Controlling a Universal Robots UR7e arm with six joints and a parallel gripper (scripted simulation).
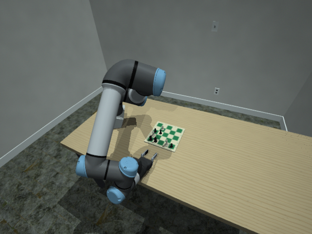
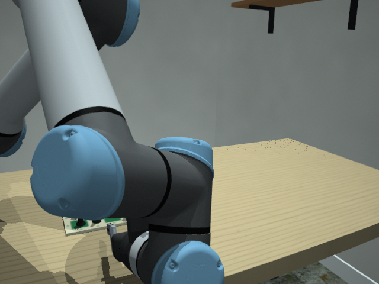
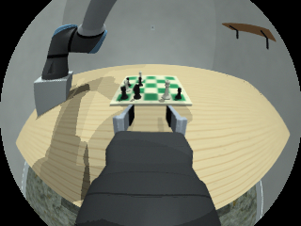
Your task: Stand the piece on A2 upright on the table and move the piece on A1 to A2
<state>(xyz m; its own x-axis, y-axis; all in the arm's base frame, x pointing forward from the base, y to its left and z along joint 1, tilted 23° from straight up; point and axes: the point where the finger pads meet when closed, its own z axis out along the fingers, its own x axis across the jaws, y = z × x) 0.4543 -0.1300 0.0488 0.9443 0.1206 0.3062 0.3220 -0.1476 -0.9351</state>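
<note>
The green and cream chessboard (image 1: 161,146) (image 2: 92,228) (image 3: 150,103) lies on the table; its edge letters are too small to read, so I cannot tell which pieces are on A1 and A2. In its near row stand a black piece (image 1: 150,138) (image 3: 123,93), a black knight-like piece (image 3: 136,92), a tall white piece (image 1: 166,143) (image 3: 166,90) and a black pawn (image 1: 171,146) (image 3: 179,94). Farther back are two white pieces and two black ones, seemingly upright. My gripper (image 1: 151,152) (image 3: 150,111) is open and empty, off the board's near edge.
The wooden table (image 1: 214,161) (image 2: 275,198) (image 3: 226,137) extends beyond the board. The arm's grey base (image 3: 53,94) stands to the left in the wrist view. A wall shelf (image 2: 284,3) (image 3: 249,30) hangs high up. The arm hides most of the board in the exterior view.
</note>
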